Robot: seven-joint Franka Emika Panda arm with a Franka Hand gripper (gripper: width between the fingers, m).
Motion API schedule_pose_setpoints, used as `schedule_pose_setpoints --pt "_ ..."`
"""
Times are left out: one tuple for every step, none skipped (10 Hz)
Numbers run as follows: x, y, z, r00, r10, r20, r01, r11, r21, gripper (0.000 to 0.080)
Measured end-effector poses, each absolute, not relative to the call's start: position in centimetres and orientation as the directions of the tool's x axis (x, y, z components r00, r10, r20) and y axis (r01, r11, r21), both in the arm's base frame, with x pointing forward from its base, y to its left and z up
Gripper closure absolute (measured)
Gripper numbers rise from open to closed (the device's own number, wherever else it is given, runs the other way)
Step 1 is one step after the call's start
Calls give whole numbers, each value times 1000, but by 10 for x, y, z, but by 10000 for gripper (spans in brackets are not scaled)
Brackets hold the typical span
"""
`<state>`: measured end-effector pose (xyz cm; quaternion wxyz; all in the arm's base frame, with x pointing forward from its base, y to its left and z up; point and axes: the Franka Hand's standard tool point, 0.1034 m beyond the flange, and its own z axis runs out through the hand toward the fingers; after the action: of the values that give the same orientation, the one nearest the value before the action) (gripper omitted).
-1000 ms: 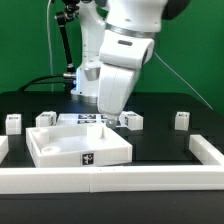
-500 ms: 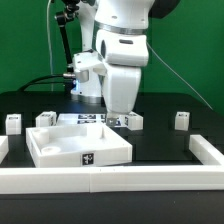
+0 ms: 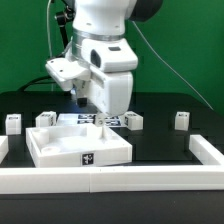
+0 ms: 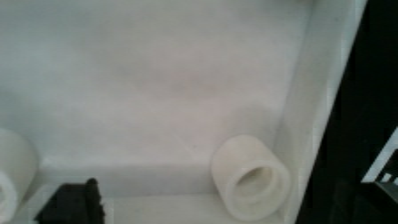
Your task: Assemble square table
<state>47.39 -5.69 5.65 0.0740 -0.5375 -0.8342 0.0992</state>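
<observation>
The square table top (image 3: 78, 146) is a white tray with a raised rim and a tag on its front wall, lying at the front left in the exterior view. Several small white legs stand on the black table: (image 3: 13, 122), (image 3: 46, 117), (image 3: 133, 121), (image 3: 182, 120). My gripper (image 3: 103, 116) hangs over the tray's far side, its fingers showing below the hand. The wrist view shows the tray's inside floor (image 4: 160, 90), a round socket (image 4: 260, 180) and the rim (image 4: 331, 90). One dark fingertip (image 4: 71, 203) shows far to one side; the gripper (image 4: 199, 212) holds nothing.
The marker board (image 3: 92, 119) lies behind the tray. Long white border rails (image 3: 120, 180) run along the front and sides. A black stand with cables (image 3: 62, 50) rises at the back left. A second socket (image 4: 9, 170) shows at the wrist view's edge.
The arm has swung toward the exterior view's left and turned, now over the tray's far side. The tray and the legs have not moved.
</observation>
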Motion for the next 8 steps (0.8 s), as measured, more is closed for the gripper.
schedule_pose_setpoints --pt "474 -57 56 -405 914 15 885 396 -245 150" --pt "474 -57 56 -405 914 15 885 396 -245 150" --pt "474 -57 56 -404 915 15 885 395 -246 150" --pt "473 -58 56 -402 915 17 885 394 -247 150" --pt "464 -65 53 -415 909 36 876 410 -255 150" --pt "452 -74 49 -423 903 70 866 426 -262 150" --pt "445 -81 45 -430 896 106 858 443 -260 150" --pt "441 -88 41 -440 889 126 849 458 -265 150"
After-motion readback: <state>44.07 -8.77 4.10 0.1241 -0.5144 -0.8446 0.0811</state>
